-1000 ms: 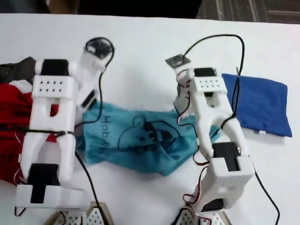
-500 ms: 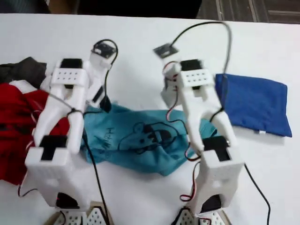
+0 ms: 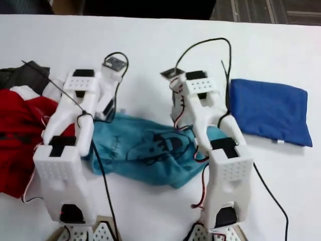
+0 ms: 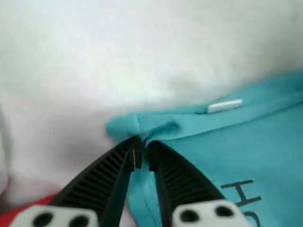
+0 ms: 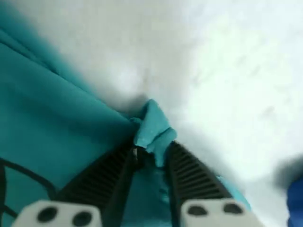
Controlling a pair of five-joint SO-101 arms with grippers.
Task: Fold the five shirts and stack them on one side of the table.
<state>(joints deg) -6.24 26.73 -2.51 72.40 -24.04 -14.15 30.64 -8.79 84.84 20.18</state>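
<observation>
A teal shirt (image 3: 145, 150) with a black print lies crumpled across the table's middle, between the two white arms. My left gripper (image 4: 141, 150) is shut on a corner of the teal shirt (image 4: 227, 142) near its white label. My right gripper (image 5: 152, 152) is shut on another bunched corner of the teal shirt (image 5: 57, 137). In the high view the left gripper (image 3: 111, 111) holds the shirt's far left edge and the right gripper (image 3: 176, 120) its far right edge. A folded blue shirt (image 3: 268, 111) lies at the right.
A heap of red cloth (image 3: 20, 135) with a dark garment (image 3: 22, 75) behind it lies at the table's left edge. Black cables (image 3: 205, 45) loop above the arms. Bare white table (image 3: 150, 40) stretches beyond the arms.
Both arms now grip the teal shirt's far edge. The shirt's upper edge now slants and bunches more than before.
</observation>
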